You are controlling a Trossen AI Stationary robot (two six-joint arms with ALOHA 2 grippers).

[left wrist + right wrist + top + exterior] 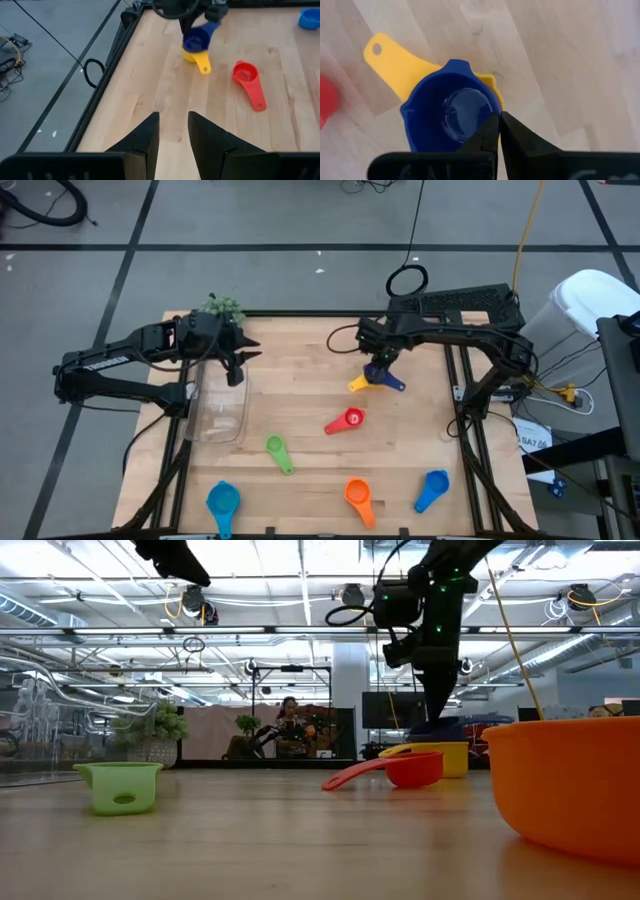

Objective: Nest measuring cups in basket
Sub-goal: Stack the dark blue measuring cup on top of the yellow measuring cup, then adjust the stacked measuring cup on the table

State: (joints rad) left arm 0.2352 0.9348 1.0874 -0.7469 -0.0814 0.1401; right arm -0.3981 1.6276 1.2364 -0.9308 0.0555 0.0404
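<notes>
Right gripper (pixel 497 131) clenched on dark blue cup (pixel 451 114) (over yellow cup (pixel 395 62)); left gripper (pixel 173 131) partly parted, empty.

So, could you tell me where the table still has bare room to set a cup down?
The widest bare patch lies between the basket and the red cup, above the green cup. The right side between the red cup and the lighter blue cup is also open. It is crowded where the right gripper holds the dark blue cup over the yellow cup.
</notes>
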